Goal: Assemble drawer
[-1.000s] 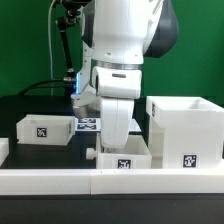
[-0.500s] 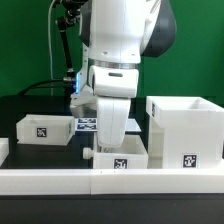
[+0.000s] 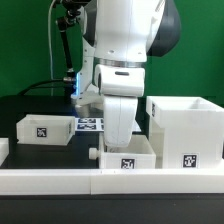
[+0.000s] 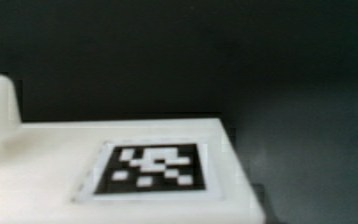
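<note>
A small white drawer tray with a tag on its front sits at the front middle, against the front rail. My gripper reaches down into it; its fingertips are hidden behind the tray's wall, and the tray moves with it. The wrist view shows a white face of this tray with a black-and-white tag, very close and blurred, and no fingers. The large hollow shell stands just to the exterior view's right of the tray. A second small tray lies at the exterior view's left.
A long low white rail runs along the table's front edge. The marker board lies flat behind, between the left tray and my arm. A green wall and cables are at the back.
My gripper and the middle tray have shifted together toward the exterior view's right, closer to the large shell. The left tray and the shell have not moved.
</note>
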`<state>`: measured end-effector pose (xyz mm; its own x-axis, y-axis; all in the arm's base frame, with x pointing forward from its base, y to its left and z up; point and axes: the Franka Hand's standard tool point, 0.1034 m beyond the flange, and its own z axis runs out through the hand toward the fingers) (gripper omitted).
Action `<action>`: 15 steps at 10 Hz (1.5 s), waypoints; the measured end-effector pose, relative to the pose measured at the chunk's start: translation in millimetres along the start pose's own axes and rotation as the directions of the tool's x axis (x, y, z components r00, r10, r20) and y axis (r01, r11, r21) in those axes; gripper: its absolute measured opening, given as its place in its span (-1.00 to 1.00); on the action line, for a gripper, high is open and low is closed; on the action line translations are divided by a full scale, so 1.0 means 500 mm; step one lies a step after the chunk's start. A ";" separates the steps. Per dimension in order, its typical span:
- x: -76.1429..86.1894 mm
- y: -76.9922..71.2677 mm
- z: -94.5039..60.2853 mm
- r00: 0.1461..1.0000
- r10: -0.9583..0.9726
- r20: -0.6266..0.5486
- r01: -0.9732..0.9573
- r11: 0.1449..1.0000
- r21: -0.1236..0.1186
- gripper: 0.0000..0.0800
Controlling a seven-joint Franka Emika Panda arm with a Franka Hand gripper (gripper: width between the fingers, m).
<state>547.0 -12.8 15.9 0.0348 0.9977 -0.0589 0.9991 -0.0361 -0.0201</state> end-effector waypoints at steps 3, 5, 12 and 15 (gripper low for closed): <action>-0.001 -0.001 0.003 1.000 0.003 -0.004 -0.003 1.000 -0.019 -0.90; 0.005 -0.005 0.005 1.000 -0.001 -0.005 0.001 1.000 -0.010 -0.90; 0.047 -0.009 0.007 1.000 -0.017 -0.017 0.017 1.000 -0.008 -0.90; 0.056 -0.005 0.004 1.000 -0.013 -0.019 0.012 1.000 -0.017 -0.90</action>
<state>545.3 15.0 12.1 0.0226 0.9990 -0.0395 0.9997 -0.0228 -0.0036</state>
